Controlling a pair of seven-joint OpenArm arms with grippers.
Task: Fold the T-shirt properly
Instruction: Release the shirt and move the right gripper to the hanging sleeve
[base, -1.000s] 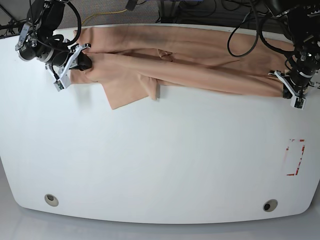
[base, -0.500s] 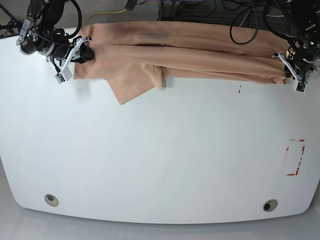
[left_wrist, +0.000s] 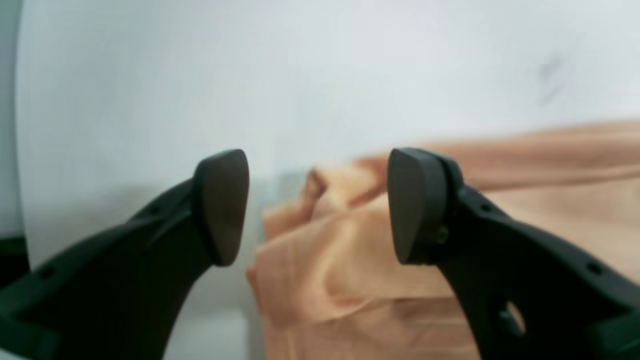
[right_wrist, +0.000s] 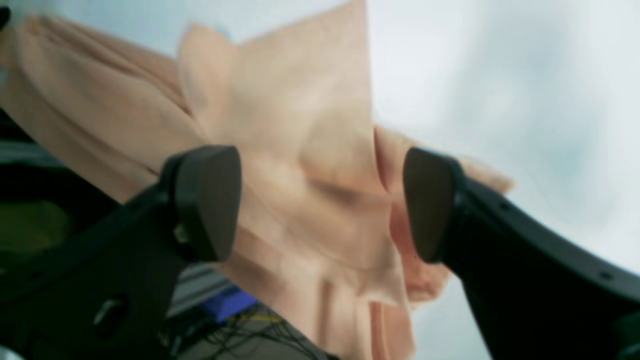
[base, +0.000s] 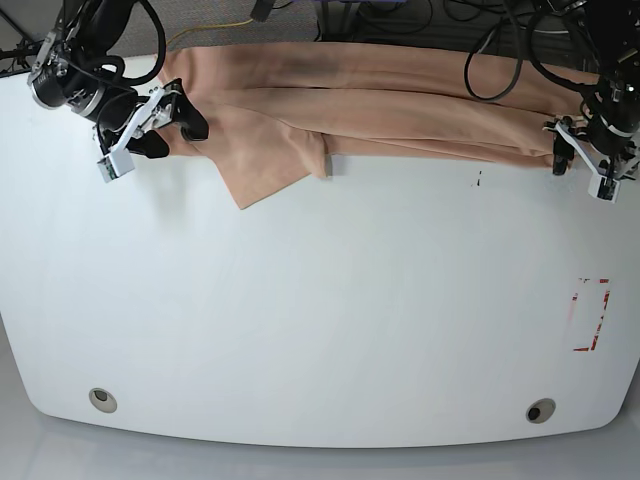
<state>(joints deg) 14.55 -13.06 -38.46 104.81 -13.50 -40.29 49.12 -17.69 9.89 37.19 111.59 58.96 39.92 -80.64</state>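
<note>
The peach T-shirt (base: 400, 105) lies as a long folded band along the table's far edge, with one sleeve flap (base: 270, 165) pointing toward the front. My right gripper (base: 170, 132) is at the band's left end, open, with nothing pinched. In the right wrist view its fingers (right_wrist: 207, 200) stand wide apart over rumpled cloth (right_wrist: 300, 150). My left gripper (base: 583, 165) is at the band's right end, also open. In the left wrist view the shirt's end (left_wrist: 325, 260) lies loose between and beyond the fingers (left_wrist: 420, 205).
The white table (base: 320, 320) has a red-outlined rectangle (base: 590, 315) near its right edge and a round hole at each front corner (base: 102, 400) (base: 540, 411). Cables (base: 490, 60) hang beyond the far edge, where the shirt partly overhangs.
Both grippers carried the shirt's ends toward the far edge, then opened and let them go. The band now lies straighter and farther back.
</note>
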